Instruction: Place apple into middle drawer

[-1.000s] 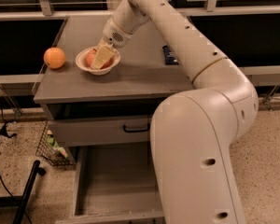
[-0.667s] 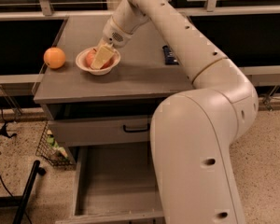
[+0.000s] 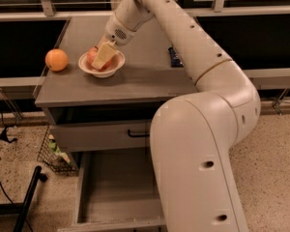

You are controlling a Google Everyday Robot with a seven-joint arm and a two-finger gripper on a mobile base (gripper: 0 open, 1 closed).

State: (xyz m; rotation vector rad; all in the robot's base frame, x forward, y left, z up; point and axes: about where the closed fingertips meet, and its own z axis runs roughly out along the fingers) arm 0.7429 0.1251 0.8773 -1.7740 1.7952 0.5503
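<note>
Camera view puts the gripper (image 3: 104,57) down in the white bowl (image 3: 100,72), directly over the apple (image 3: 92,55) that sits inside it, and whether it has clamped the fruit or not I cannot tell. The middle drawer (image 3: 113,187) stands pulled out far below the gripper, under the drawer with the black handle (image 3: 92,135). The likely risk is a shallow or off-centre hold: the round apple could roll free on lifting, the bowl could be dragged along, or the fruit could drop before reaching the drawer.
</note>
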